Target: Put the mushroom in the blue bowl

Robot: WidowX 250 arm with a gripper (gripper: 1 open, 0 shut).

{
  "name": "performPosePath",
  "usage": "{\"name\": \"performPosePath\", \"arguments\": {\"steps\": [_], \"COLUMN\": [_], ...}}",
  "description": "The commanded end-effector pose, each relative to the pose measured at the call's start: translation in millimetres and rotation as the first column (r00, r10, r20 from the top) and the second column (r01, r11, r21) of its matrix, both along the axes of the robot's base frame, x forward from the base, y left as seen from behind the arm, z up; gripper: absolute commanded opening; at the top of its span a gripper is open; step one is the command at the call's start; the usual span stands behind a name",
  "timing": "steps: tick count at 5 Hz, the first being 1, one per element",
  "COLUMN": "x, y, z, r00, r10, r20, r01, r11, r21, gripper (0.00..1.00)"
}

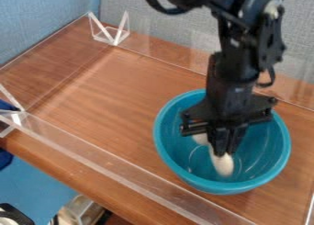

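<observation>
The mushroom hangs slantwise, low inside the blue bowl, near its floor. The gripper is clamped shut on its middle, leaving both ends showing. The bowl sits on a wooden table bordered by clear walls.

A single camera looks down at an angle from high in front of the tabletop. It stands fairly near, facing the back wall, and the gripper overlaps the bowl and hides part of the mushroom.
</observation>
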State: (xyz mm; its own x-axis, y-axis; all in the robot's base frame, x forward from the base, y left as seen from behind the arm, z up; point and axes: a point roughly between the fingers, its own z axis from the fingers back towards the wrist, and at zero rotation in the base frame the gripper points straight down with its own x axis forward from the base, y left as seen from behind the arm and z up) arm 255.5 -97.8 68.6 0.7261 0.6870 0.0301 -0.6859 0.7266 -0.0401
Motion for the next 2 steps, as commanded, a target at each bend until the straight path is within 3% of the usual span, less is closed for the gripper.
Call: {"name": "performPosePath", "arguments": {"steps": [1,2], "x": [6.1,8.9], "y": [-3.3,-3.3], "z": [-0.3,-5.5], "r00": [1.000,1.000], "r10": [-0.006,-0.001], "r20": [0.022,0.015], "r01": [0.006,0.001], "r11": [1.000,1.000], "r21": [-0.007,-0.009], "gripper": [0.00,0.00]}}
